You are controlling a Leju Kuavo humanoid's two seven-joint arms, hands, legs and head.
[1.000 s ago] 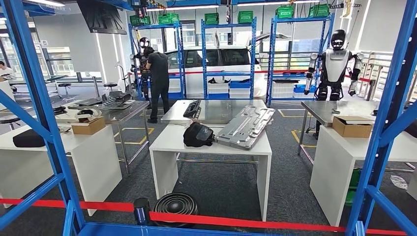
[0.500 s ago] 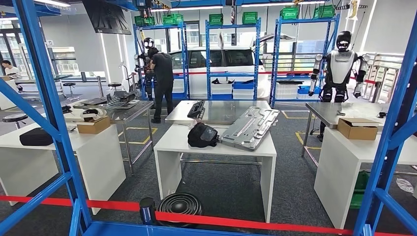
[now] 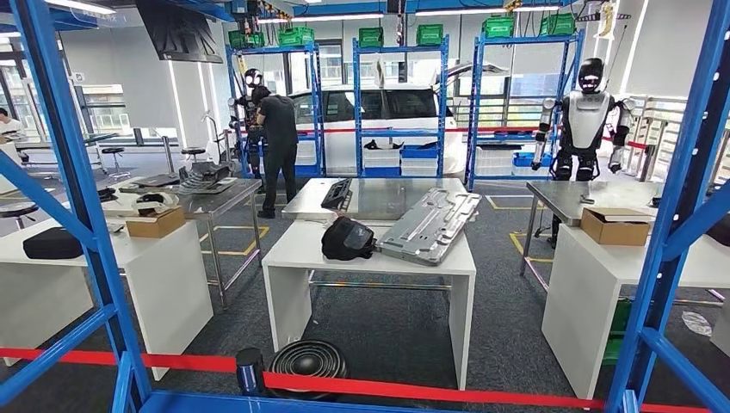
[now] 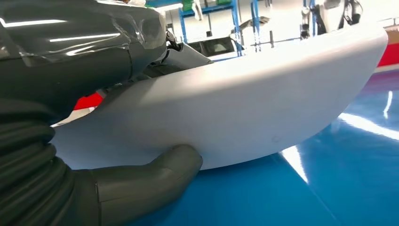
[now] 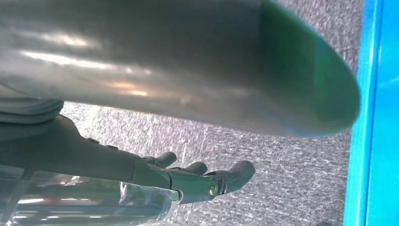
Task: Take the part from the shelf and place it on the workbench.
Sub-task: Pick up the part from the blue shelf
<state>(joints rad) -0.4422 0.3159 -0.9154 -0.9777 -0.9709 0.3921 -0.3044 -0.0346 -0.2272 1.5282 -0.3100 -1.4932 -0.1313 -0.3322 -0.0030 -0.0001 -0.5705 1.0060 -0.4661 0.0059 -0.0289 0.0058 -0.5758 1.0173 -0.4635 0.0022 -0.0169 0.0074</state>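
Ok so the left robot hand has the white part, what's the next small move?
Probably lift the white part a little off the blue shelf: the left robot hand grips its edge, and it sits low over that surface, with the white workbench ahead.

Left hand (image 4: 108, 141) gripping white curved part (image 4: 244, 108), thumb beneath, above glossy blue shelf surface (image 4: 329, 183)

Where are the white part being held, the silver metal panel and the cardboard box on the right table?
white part (image 4: 263, 99), left wrist view, broad curved face.
silver metal panel (image 3: 429, 224), head view, ribbed middle.
cardboard box (image 3: 615, 227), head view, front side.
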